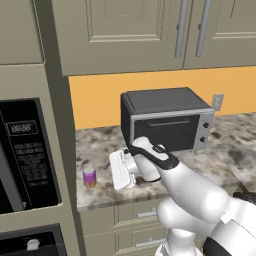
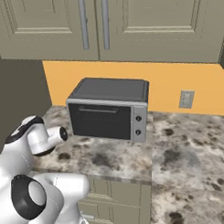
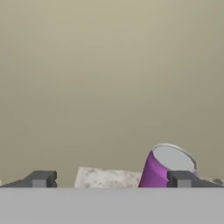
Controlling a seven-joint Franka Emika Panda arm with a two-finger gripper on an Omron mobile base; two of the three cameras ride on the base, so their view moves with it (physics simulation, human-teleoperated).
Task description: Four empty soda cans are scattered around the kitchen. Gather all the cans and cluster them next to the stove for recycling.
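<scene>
Left base view: we note one small purple-pink soda can with an orange base and silver top (image 1: 89, 177), upright near the table's front edge, close to the left end where the speckled stone table (image 1: 230, 145) meets the tall olive cabinet column (image 1: 55, 100). The white arm reaches toward it; the hand (image 1: 116, 171) sits just beside the can on its right, apart from it, holding nothing. A boxy dark toaster oven (image 1: 167, 120) stands behind, against the orange back wall.

Right base view: the toaster oven (image 2: 109, 109) sits mid-table; the arm's elbow occupies the lower left.

Hand view: the two dark fingertips (image 3: 41, 179) stand spread to their full width. The can (image 3: 168, 168) appears tilted by the camera, lying at the right-hand tip rather than centred between them, the cabinet side beyond.

Assessment: we judge the can empty, hence very light, thin-walled, smooth and easily dented or toppled. Hold should be taken across the mid-body, gently, after centring.
</scene>
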